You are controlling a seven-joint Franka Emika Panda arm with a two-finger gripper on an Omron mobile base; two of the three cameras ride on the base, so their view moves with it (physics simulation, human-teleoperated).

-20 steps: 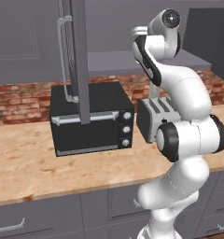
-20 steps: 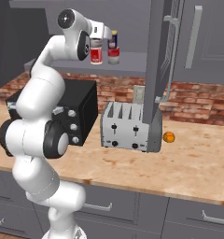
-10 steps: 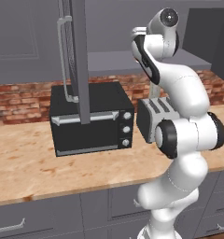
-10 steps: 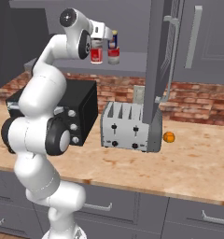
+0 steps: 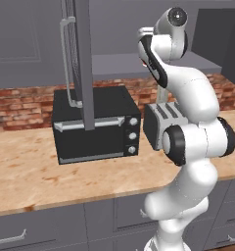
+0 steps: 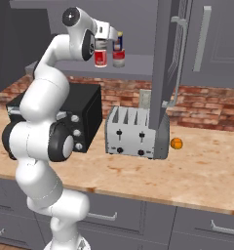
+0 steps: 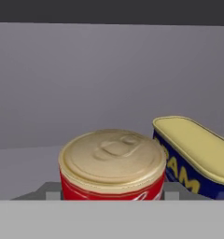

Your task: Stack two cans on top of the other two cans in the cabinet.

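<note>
Inside the cabinet, on its grey shelf (image 6: 138, 61), my gripper (image 6: 102, 45) reaches in from the left. A red-and-white can (image 6: 100, 58) with a gold lid (image 7: 111, 161) sits between the fingertips, and the gripper (image 7: 112, 193) is shut on it. Just to its right, the dark-blue can with the yellow label (image 6: 119, 40) (image 7: 198, 156) lies on top of another red-and-white can (image 6: 119, 58). Whether the held can rests on the shelf or on a can below it is hidden by the hand.
The cabinet's tall door (image 6: 165, 63) stands open, edge-on, with its long bar handle, right of the cans. Below on the counter are a black toaster oven (image 6: 65, 112), a silver toaster (image 6: 136, 134) and a small orange (image 6: 176, 143).
The hand with the red-and-white can has edged slightly right, toward the stacked pair. Nothing else has moved.
</note>
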